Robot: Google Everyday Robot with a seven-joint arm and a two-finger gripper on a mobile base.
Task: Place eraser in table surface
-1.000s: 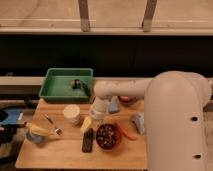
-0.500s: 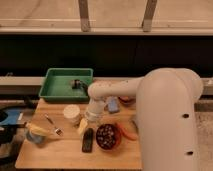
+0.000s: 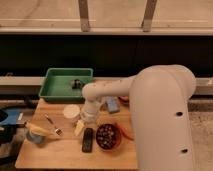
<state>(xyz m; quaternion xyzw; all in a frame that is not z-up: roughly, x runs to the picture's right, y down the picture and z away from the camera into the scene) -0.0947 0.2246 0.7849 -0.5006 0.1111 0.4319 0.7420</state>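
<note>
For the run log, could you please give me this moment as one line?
end effector: open, just above flat black rectangular eraser | eraser: lying on light-brown wooden table surface | held: nothing

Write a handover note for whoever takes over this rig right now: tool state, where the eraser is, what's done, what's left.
Tool: open, low over the table surface, just above the eraser's far end; nothing seen in it.
Eraser: lying flat on the wood, right beside the dark bowl, outside the green tray.
Done: the open tool has moved in near the eraser, which has not moved.
Left: probably gripping the eraser, then placing it on the table surface. This view cannot rule out the tool touching the eraser, so move it slowly.
</note>
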